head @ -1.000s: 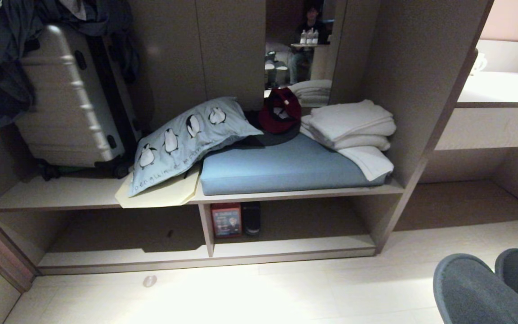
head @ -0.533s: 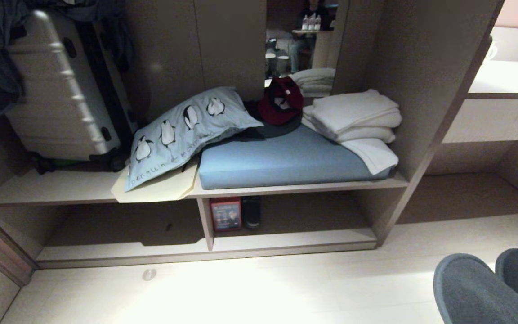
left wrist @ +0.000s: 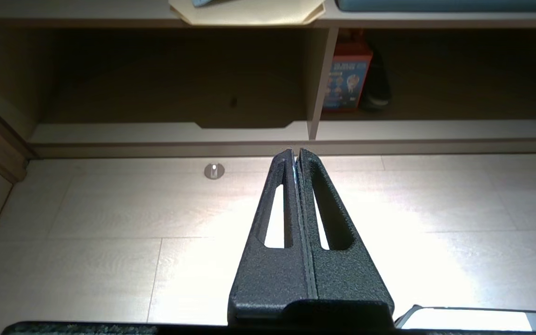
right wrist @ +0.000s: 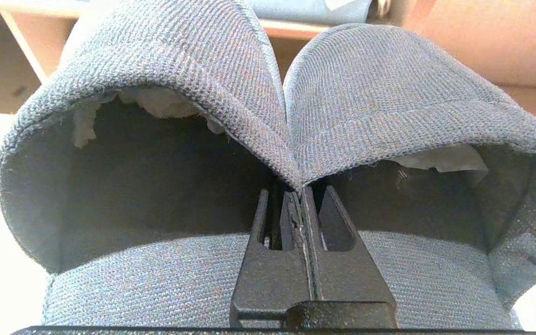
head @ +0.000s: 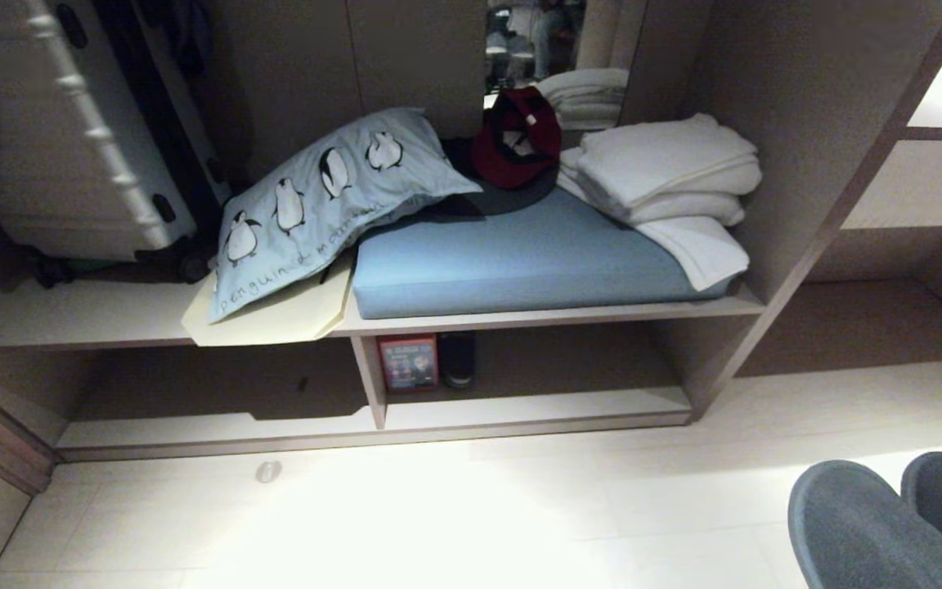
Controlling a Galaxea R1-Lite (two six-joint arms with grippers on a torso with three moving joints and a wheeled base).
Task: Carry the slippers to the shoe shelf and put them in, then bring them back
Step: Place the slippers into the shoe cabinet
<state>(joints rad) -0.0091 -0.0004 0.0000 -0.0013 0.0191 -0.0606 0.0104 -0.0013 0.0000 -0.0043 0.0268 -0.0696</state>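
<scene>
Ribbed grey-blue slippers [right wrist: 268, 102], rounded toes

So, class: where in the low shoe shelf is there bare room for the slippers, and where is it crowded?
Shoe shelf: left of the divider, bare; right of it, free beyond the red box and dark shoe crowding the divider.

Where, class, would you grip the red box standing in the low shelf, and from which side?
Grip the red box across its two narrow sides, coming straight in from the open front. It stands upright with its printed face forward, close beside the divider, and a dark object stands close on its other side, so a sideways approach looks blocked.
</scene>
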